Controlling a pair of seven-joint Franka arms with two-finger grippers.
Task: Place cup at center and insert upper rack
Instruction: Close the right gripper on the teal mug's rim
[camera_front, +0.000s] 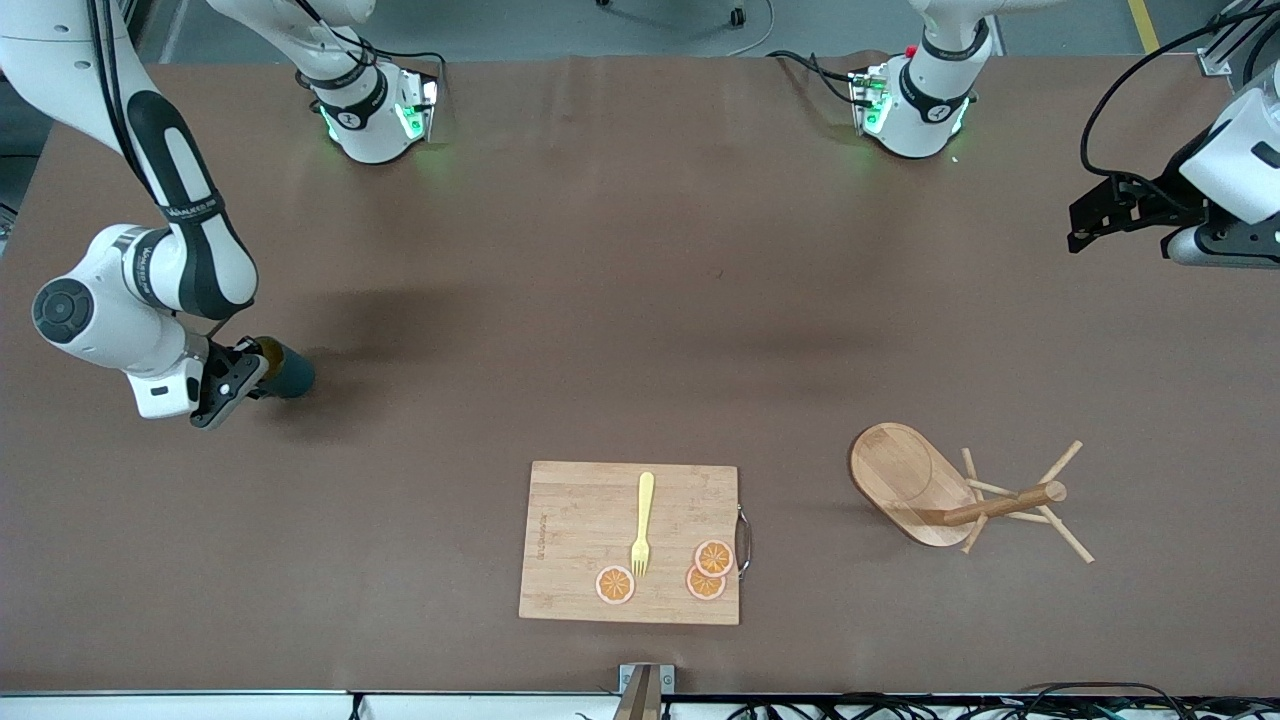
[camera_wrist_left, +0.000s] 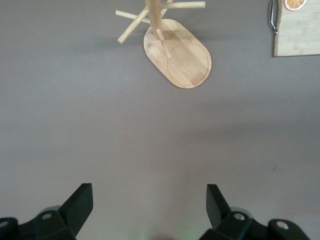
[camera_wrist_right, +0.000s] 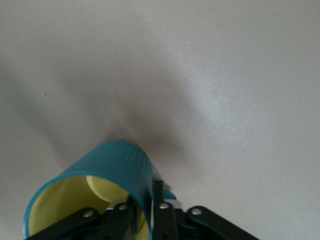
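Note:
The cup (camera_front: 285, 372) is dark teal with a yellow inside. My right gripper (camera_front: 245, 375) is shut on its rim at the right arm's end of the table, one finger inside and one outside; the right wrist view shows the cup (camera_wrist_right: 107, 172) tilted in the grip (camera_wrist_right: 147, 212). The upper rack (camera_front: 950, 490), a wooden mug tree, stands upright toward the left arm's end, near the front camera; it also shows in the left wrist view (camera_wrist_left: 177, 55). My left gripper (camera_front: 1090, 215) is open and empty, up over the table's left-arm end; its fingertips (camera_wrist_left: 82, 200) stand wide apart.
A bamboo cutting board (camera_front: 580, 545) lies near the front edge at the middle, with a yellow fork (camera_front: 642, 525) and three orange slices (camera_front: 705, 570) on it. Its corner shows in the left wrist view (camera_wrist_left: 300, 35).

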